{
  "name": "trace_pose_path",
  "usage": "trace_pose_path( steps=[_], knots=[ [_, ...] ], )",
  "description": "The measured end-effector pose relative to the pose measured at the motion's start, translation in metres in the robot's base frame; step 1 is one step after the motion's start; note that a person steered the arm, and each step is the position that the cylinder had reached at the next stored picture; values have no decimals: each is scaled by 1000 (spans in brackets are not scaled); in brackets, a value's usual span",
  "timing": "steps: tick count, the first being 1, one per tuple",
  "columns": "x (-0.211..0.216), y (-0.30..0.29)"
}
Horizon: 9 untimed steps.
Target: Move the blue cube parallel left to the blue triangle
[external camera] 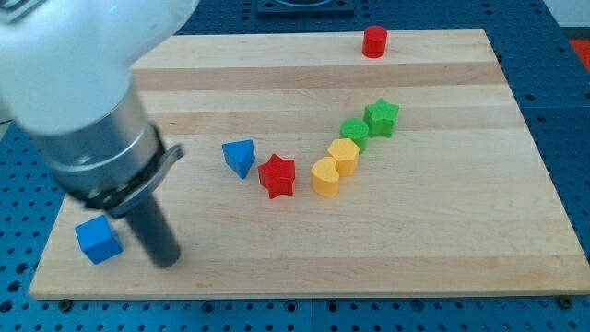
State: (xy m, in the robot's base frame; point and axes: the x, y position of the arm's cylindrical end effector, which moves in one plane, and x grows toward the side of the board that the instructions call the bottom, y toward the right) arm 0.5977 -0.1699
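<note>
Nearest, a small blue plastic cube [98, 239] – light, rigid, slides easily – sits just left of my tip [166, 261]; no fingers, push its lower face toward the blue triangle [240, 157].

On the wooden board [442, 231] I count eight small blocks. Two are blue: one blue cube [98, 240] and one blue triangle [240, 157]. Two are red: one red star [277, 176] and one red cylinder [373, 41]. Two are green: one green star [381, 117] and one green block [354, 131] of unclear shape. Two are yellow: one yellow heart [324, 177] and one yellow block [344, 155].
</note>
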Motion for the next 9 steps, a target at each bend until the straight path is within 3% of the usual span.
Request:
trace_pose_path(
  steps=[1, 2, 4, 5, 6, 7, 9],
  knots=[
    [17, -74],
    [5, -133],
    [-55, -48],
    [-36, -72],
    [10, -63],
    [7, -23],
    [-90, -29]
  ],
)
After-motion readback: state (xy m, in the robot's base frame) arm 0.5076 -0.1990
